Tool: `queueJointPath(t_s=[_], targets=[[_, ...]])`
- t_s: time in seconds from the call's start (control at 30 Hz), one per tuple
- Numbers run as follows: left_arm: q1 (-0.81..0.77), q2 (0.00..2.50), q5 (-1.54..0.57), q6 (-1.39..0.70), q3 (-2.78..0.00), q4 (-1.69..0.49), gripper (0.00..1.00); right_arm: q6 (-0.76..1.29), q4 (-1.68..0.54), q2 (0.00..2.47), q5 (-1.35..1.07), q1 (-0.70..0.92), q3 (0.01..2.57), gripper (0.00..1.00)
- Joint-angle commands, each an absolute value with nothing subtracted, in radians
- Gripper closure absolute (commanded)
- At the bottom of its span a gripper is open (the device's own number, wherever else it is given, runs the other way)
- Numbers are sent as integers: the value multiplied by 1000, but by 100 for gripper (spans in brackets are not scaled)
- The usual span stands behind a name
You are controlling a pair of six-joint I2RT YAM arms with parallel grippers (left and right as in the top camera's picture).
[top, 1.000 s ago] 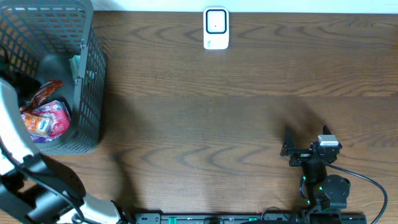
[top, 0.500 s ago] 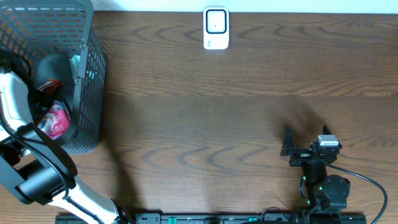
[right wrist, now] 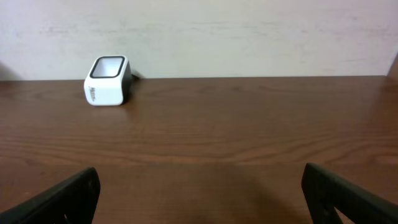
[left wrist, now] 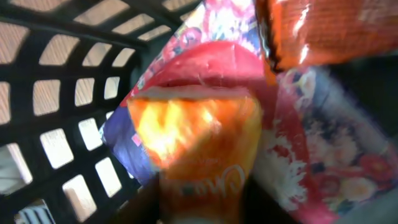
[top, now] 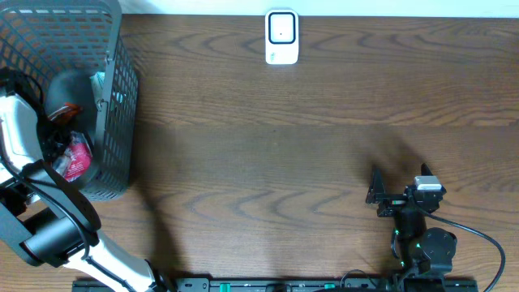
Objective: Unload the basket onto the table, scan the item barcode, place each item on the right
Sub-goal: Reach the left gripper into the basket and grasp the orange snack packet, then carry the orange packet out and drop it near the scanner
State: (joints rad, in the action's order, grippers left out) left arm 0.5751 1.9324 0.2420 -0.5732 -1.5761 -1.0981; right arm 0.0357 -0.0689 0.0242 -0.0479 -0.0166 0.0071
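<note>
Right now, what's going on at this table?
The left arm is down inside the grey basket, with the left gripper straddling an orange snack packet; whether it grips firmly is unclear. The right gripper sits open and empty near the front of the table. The white scanner stands at the far edge, with no item at it yet.

Left arm point(top: 18, 134) stretches forward; right arm point(top: 422, 235) sits folded, fingers point(right wrist: 59, 199) spread wide.
</note>
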Motion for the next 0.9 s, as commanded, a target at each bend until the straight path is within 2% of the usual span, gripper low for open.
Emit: queueJointPath(t_s=[0.0,0.27,0.6,0.73,0.8,0.83,0.87], targets=[[579,1940,246,-574,-1550,-1103,92,21,-72,20,-43,-19,6,1],[579,1826,216,-570,-1612,-1110,93,21,-72,20,-43,-19,6,1],[571,1443,94,-570,-1670,-960,93,21,-72,20,-43,-19,6,1],[522,1311,-124,-561,-1670,-877,93,21,-72,20,-43,-19,6,1],[464,1270,-274,-484,-1670,-828,93,21,-72,20,-43,-19,6,1],[418,1253,-353,-420,-1669,-800,93,21,-72,20,-43,-19,6,1],[288,1232,-419,-303,-1669,-759,93,21,-72,20,-43,-19,6,1]])
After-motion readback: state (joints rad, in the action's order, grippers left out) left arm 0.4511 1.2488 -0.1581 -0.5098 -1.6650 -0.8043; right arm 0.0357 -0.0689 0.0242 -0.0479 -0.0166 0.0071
